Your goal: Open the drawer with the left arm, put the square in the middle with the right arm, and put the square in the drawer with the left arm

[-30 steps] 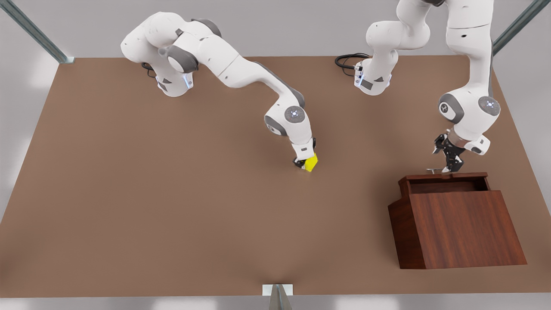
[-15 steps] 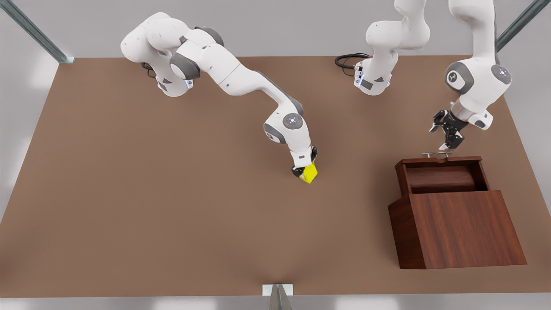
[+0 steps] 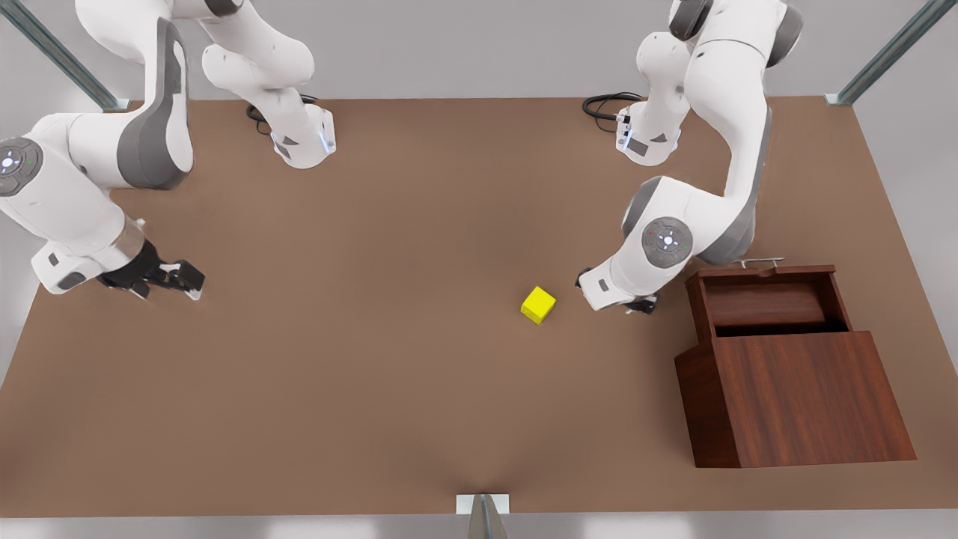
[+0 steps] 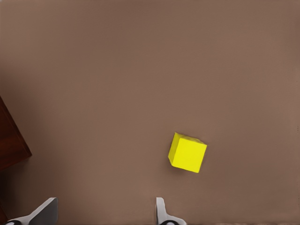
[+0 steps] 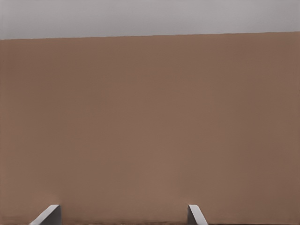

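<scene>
Yellow square (image 3: 538, 305) (image 4: 187, 152) sits alone on brown tabletop (image 3: 374, 374), mid-table, touched by neither gripper. Left gripper (image 3: 640, 305) (image 4: 105, 213) hangs low between square and cabinet (image 3: 801, 397), jaws spread wide, holding nothing; square lies just ahead of its fingers (image 4: 161, 213). Drawer (image 3: 771, 299) stands pulled open, silver handle (image 3: 762, 262) at far edge. Right gripper (image 3: 191, 283) (image 5: 124, 215) waits at front view's left, well apart from square, jaws open, empty.
</scene>
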